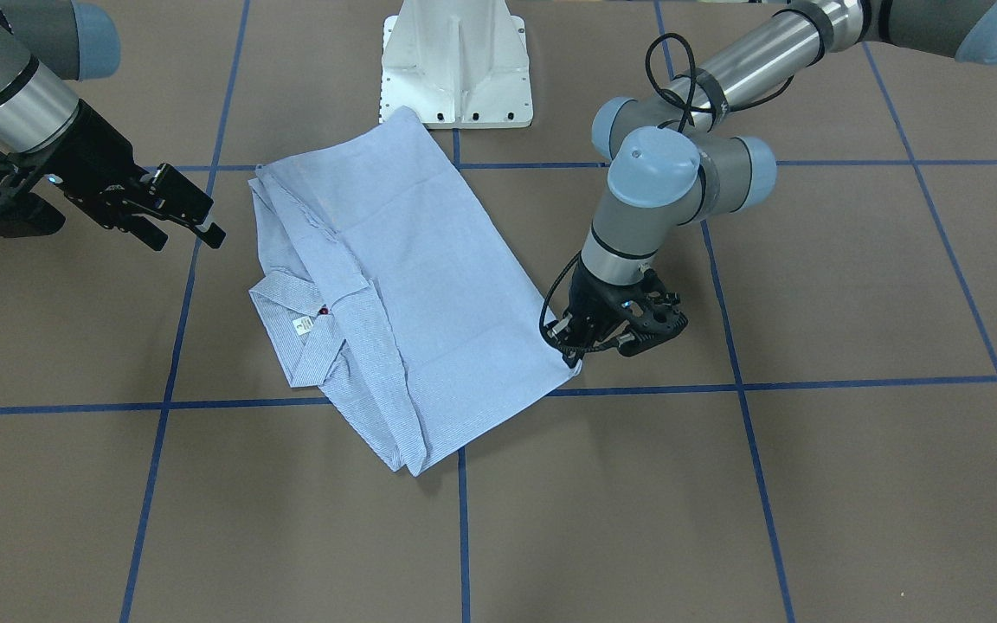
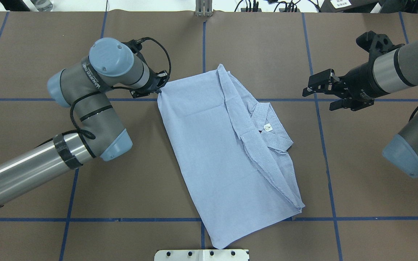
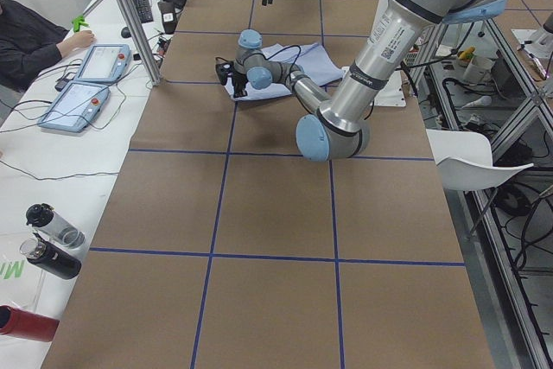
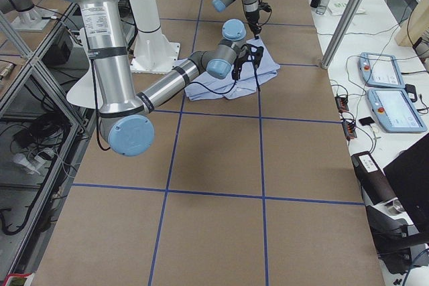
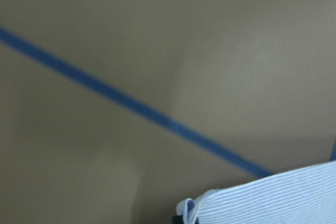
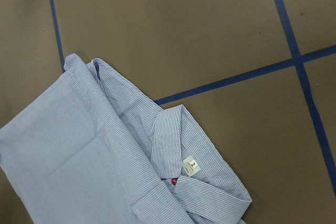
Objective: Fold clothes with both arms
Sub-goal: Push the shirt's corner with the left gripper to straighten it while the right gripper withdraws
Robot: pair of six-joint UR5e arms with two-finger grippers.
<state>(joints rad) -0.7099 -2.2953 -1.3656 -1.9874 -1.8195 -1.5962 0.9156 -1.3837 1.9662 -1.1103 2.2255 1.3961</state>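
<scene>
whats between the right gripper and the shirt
Only bare brown table crossed by a blue tape line, as the overhead view shows; the open right gripper hangs clear of the shirt.

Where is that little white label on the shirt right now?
Overhead view: the white label sits inside the collar, on the right side of the shirt, nearest the right gripper.

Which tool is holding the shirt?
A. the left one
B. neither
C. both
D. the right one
A: the left tool pinches a corner of the shirt, while the right tool hangs open off to the side, apart from it.
</scene>
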